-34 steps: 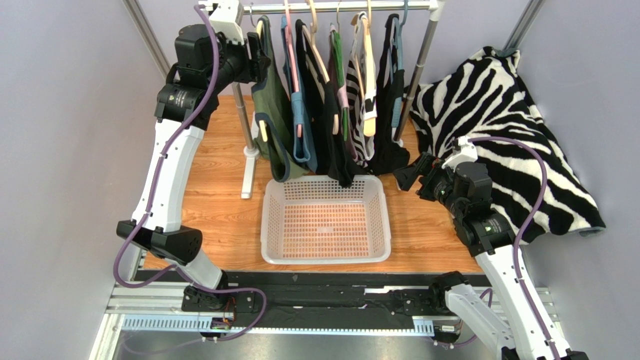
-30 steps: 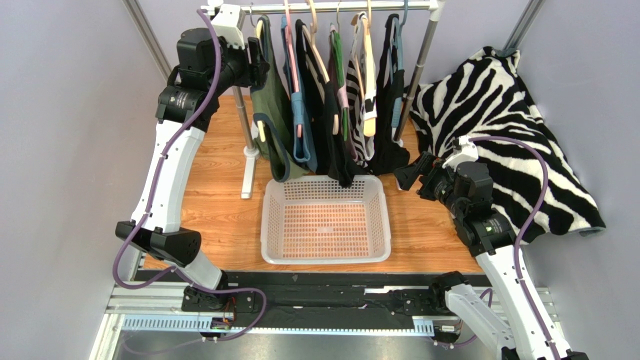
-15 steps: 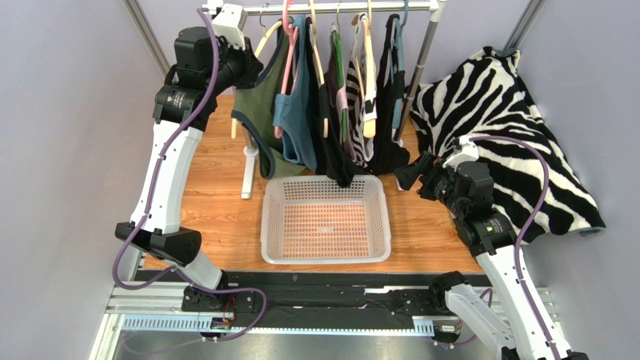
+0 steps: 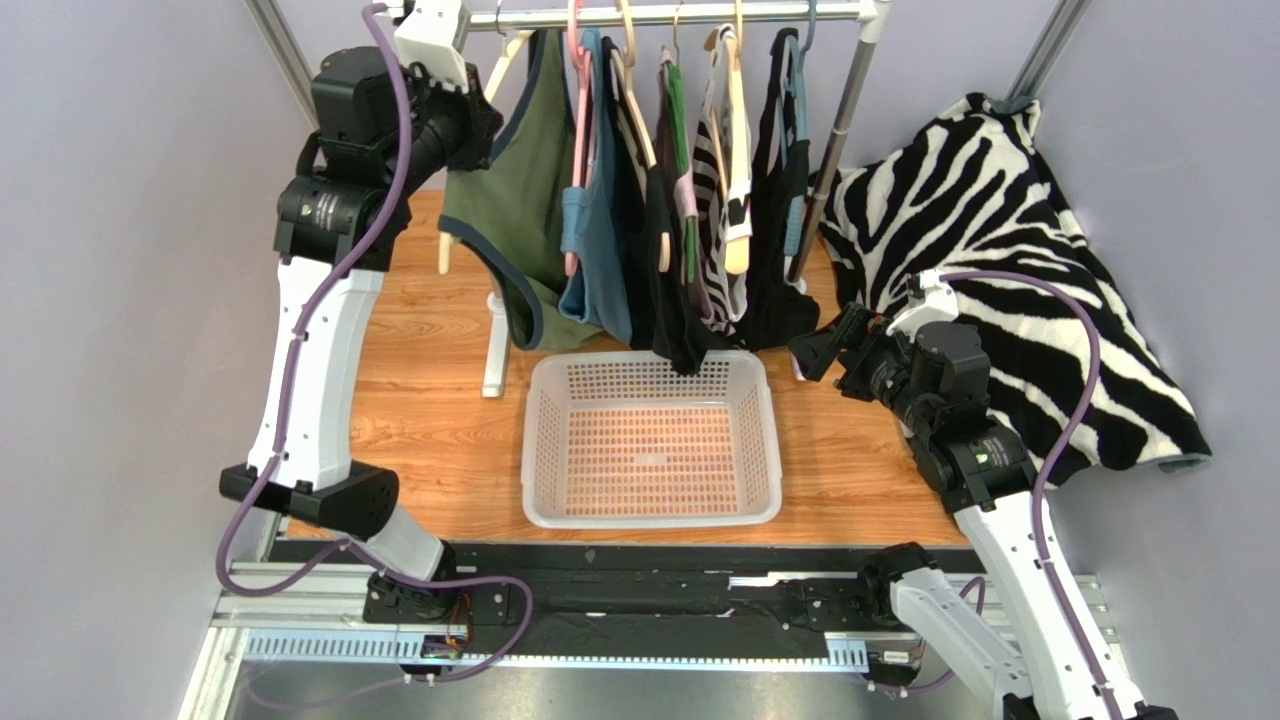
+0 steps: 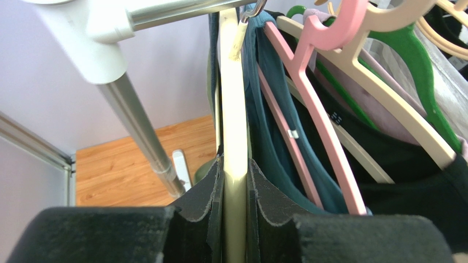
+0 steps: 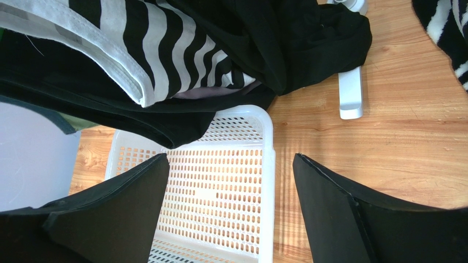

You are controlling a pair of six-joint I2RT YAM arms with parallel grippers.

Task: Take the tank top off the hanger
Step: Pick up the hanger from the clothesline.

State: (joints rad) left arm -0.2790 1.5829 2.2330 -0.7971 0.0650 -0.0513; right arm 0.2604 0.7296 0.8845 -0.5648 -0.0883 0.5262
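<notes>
The olive green tank top (image 4: 508, 203) hangs on a cream hanger (image 4: 505, 57) at the left end of the clothes rail (image 4: 676, 14). It is swung slightly to the left, still beside the other garments. My left gripper (image 4: 478, 117) is shut on the hanger's arm just below the hook. In the left wrist view both pads press flat on the cream hanger (image 5: 235, 137), with my left gripper (image 5: 235, 183) round it and a strip of the tank top (image 5: 212, 66) behind. My right gripper (image 4: 813, 348) hovers open, low by the basket's far right corner; between its fingers my right gripper (image 6: 230, 181) holds nothing.
Several other tops hang on pink, green and cream hangers, with a teal top (image 4: 598, 225) closest to the olive one. A white basket (image 4: 538, 435) sits on the wooden table below the rail; its rim (image 6: 267, 164) lies under the right gripper. A zebra blanket (image 4: 1022, 240) lies at the right.
My left gripper has shut on the cream hanger and begun to draw it left. The olive tank top swung slightly to the left. The right arm has stayed put.
</notes>
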